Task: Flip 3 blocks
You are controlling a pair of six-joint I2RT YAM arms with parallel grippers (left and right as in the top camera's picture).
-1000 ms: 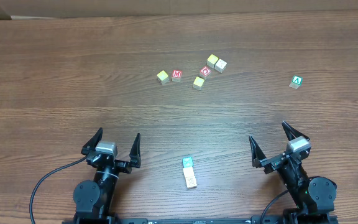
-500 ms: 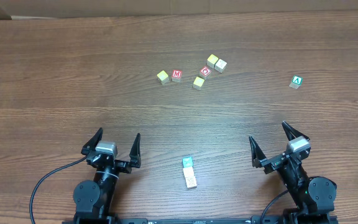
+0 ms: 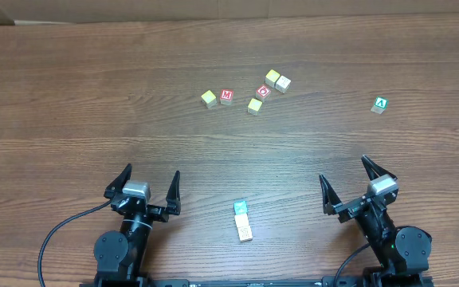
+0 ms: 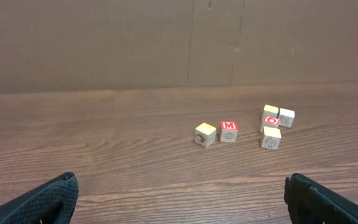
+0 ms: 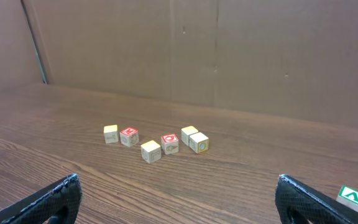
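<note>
Several small wooden blocks lie in a loose cluster far across the table: a yellow-topped block (image 3: pixel 208 98) (image 4: pixel 206 134) (image 5: pixel 110 134), another yellow one (image 3: pixel 254 105) (image 4: pixel 270 137) (image 5: pixel 151 150), and a yellow and cream pair (image 3: pixel 277 80) (image 5: pixel 194 139). A green "A" block (image 3: pixel 381 104) (image 5: pixel 353 198) sits alone at the right. A teal block (image 3: pixel 241 208) and a cream block (image 3: pixel 245 229) lie between the arms near the front. My left gripper (image 3: pixel 151 172) (image 4: pixel 180 180) and right gripper (image 3: pixel 344 170) (image 5: pixel 178 180) both stand open and empty, well short of the cluster.
A red "M" cube (image 3: pixel 226 96) (image 4: pixel 229 130) and a red "O" cube (image 3: pixel 264 92) (image 5: pixel 169 143) sit inside the cluster. A brown cardboard wall (image 4: pixel 166 43) runs along the table's far edge.
</note>
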